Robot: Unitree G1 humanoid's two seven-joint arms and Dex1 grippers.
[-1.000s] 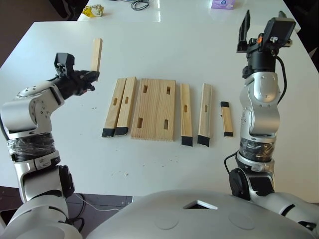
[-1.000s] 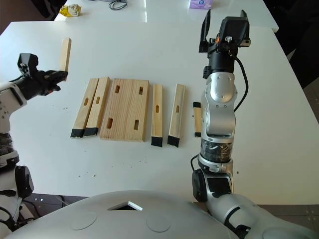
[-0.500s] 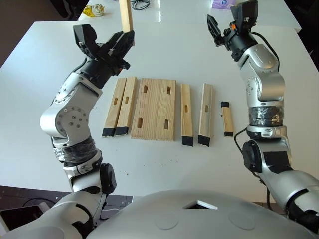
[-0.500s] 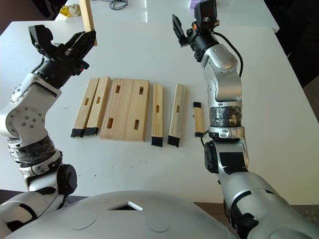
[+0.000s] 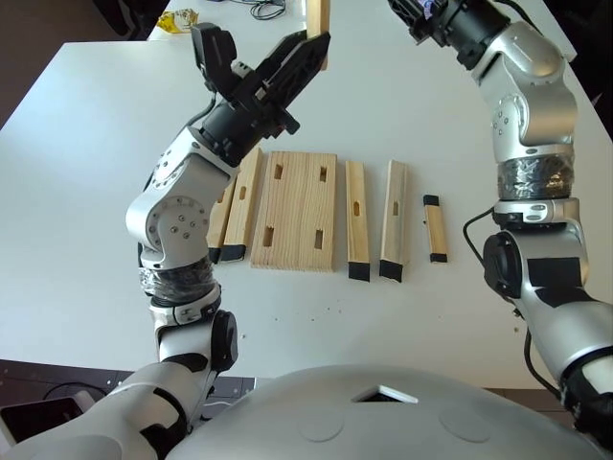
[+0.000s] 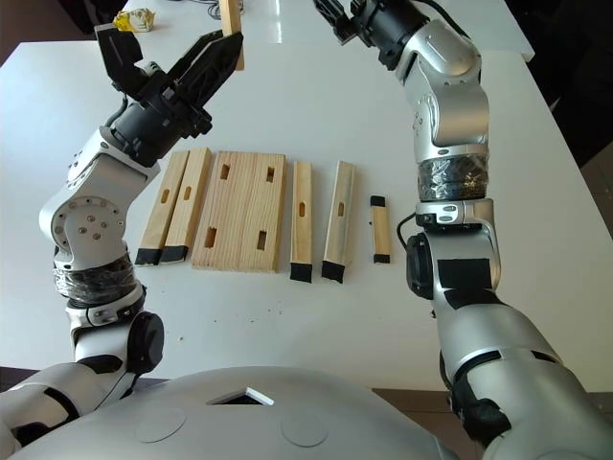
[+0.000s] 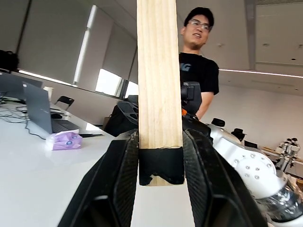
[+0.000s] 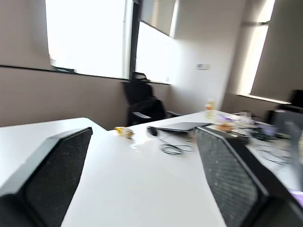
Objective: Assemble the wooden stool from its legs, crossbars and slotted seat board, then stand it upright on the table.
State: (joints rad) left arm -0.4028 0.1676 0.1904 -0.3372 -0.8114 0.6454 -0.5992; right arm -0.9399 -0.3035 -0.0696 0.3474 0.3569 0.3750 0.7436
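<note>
A second white table [image 6: 177,11] stands behind the work surface. On it lie a crumpled yellow wrapper [image 5: 178,18] and, near it, a tangle of thin black cables [image 5: 266,9]. The left wrist view shows a small purple packet [image 7: 66,140] lying beside an open grey laptop [image 7: 35,106], with a black chair [image 7: 65,101] behind them. In the right wrist view a black office chair [image 8: 144,106] stands below bright tall windows [image 8: 85,35].

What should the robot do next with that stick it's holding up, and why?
Probably bring the open right gripper across to the free end of the crossbar. The left gripper clamps it by its black-tipped end, high above the table, and the right one hangs empty close by, which looks like a handover setup.
</note>
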